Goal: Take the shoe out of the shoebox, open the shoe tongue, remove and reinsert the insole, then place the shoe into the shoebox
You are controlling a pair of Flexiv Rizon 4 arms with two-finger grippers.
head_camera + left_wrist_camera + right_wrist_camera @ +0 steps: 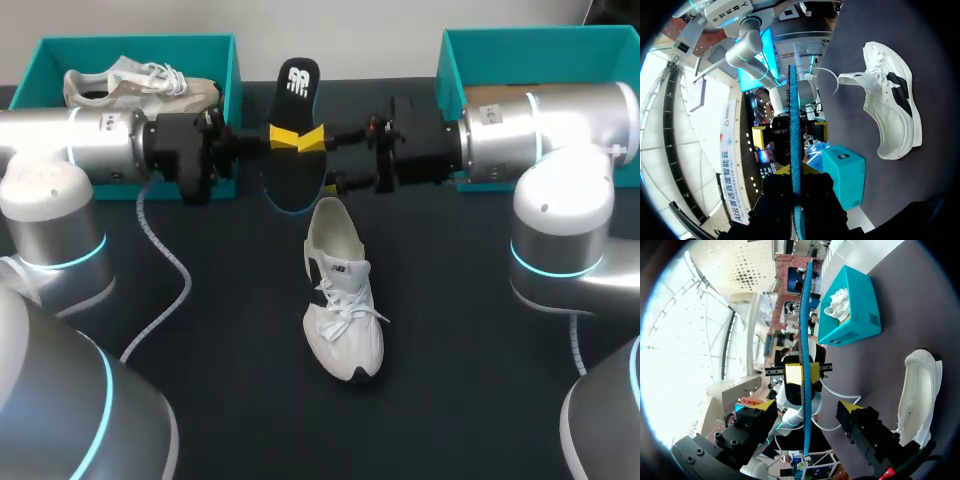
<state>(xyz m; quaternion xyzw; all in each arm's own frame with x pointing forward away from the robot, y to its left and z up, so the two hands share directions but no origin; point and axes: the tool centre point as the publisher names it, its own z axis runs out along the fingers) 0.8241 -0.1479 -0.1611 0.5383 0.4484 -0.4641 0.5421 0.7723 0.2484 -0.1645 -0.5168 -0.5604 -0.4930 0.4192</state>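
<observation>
- A white logo emblem is showing up bold on the heel end of the black insole (298, 85) with the blue edge. It is a brand mark only.
- A small dark emblem is sitting on the tongue of the white lace-up sneaker (340, 300), with a dark patch beside it.
- A tiny dark label is showing on the side wall of the teal cardboard shoebox (860, 315), and it is coming through too small to read.

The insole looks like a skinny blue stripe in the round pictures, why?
Both wrist views catch the insole edge-on, so only its blue rim shows; the head view shows its flat black face. In the right wrist view, glare whites out much of the background beside it.
</observation>
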